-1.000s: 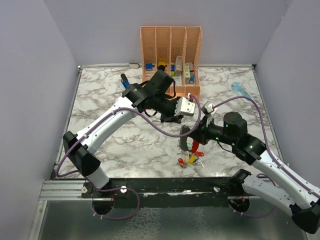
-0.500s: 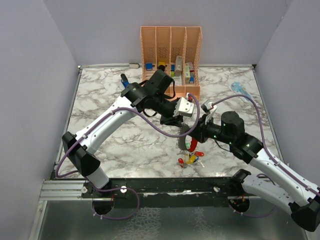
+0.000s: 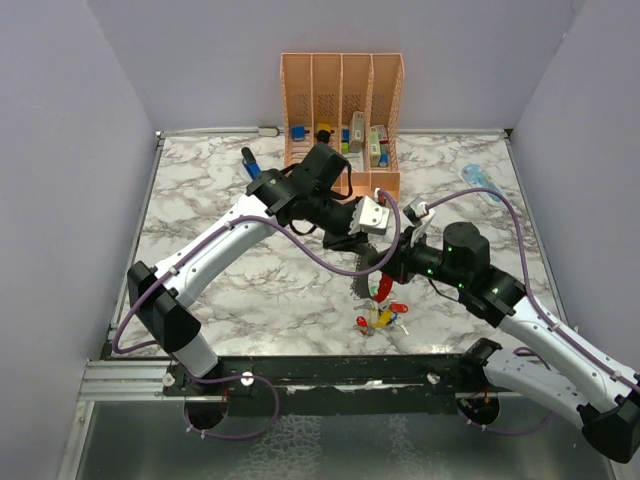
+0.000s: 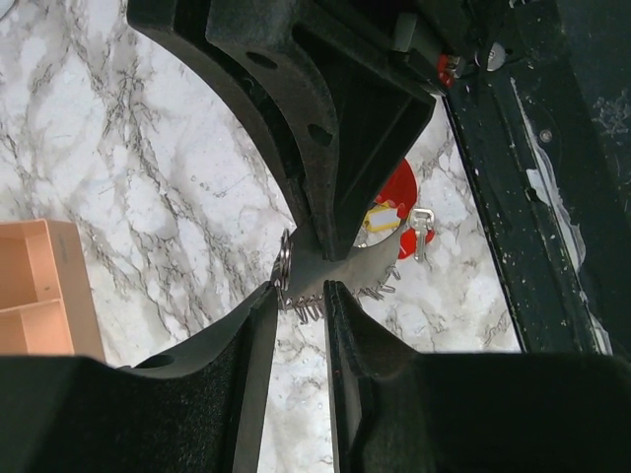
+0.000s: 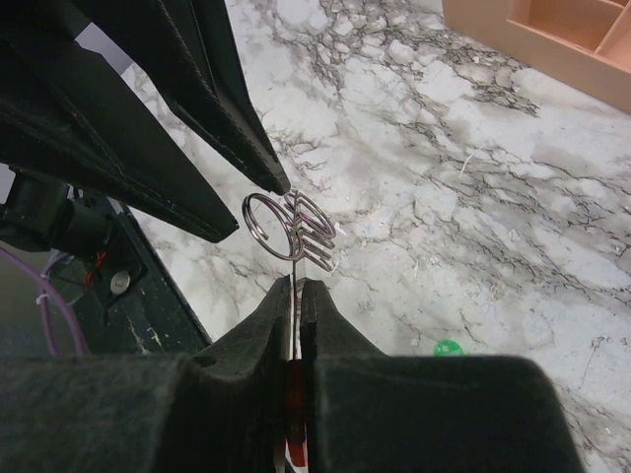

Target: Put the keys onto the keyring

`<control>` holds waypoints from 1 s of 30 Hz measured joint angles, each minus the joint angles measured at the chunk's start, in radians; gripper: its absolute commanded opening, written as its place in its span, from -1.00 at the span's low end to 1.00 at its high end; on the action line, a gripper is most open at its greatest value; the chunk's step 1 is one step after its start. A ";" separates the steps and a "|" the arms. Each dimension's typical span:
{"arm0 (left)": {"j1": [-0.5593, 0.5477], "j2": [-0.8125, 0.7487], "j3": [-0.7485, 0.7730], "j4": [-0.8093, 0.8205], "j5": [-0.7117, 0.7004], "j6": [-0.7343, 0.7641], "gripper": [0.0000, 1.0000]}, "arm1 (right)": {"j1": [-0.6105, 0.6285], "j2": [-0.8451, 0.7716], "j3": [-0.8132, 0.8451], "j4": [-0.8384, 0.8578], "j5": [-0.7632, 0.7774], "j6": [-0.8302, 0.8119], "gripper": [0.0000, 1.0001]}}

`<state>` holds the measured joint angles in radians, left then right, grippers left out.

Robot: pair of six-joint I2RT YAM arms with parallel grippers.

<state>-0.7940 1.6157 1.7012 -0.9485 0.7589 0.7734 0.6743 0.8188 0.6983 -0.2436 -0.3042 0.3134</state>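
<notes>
My right gripper (image 3: pixel 386 268) is shut on the keyring (image 3: pixel 372 280) and holds it above the table, grey toothed side to the left and red side to the right. In the right wrist view the fingers (image 5: pixel 271 325) clamp its thin plate, with several wire loops (image 5: pixel 296 225) sticking out past the tips. My left gripper (image 3: pixel 358 250) is open by a narrow gap (image 4: pixel 301 294). Its fingertips (image 4: pixel 264 301) are at the keyring's looped edge (image 4: pixel 325 271), next to a small ring (image 4: pixel 284 261). The keys (image 3: pixel 380 318) lie in a cluster on the marble below. A yellow-headed key (image 4: pixel 383 219) and a green key head (image 5: pixel 449 347) show.
A peach organiser (image 3: pixel 342 70) with coloured blocky items stands at the back. A dark blue stick tool (image 3: pixel 250 160) lies left of it and a pale blue flat tool (image 3: pixel 480 182) at the right. The black front rail (image 4: pixel 552 197) runs close to the keys.
My right gripper has moved the keyring only slightly, at the left gripper's fingertips. The left gripper has barely moved. The keys on the table have not moved.
</notes>
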 measured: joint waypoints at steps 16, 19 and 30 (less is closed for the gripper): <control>0.000 0.008 0.000 0.039 0.000 -0.016 -1.00 | 0.000 0.000 0.000 0.006 -0.005 0.000 -0.98; 0.000 0.010 0.000 0.043 0.000 -0.022 -1.00 | 0.000 0.000 0.000 0.006 -0.005 0.000 -0.98; -0.003 0.010 0.016 0.016 -0.036 -0.011 -1.00 | 0.000 0.000 0.000 0.005 -0.004 0.000 -0.98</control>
<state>-0.7967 1.6253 1.7172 -0.9321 0.7231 0.7628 0.6746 0.8188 0.6983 -0.2382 -0.3080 0.3134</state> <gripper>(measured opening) 0.010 0.055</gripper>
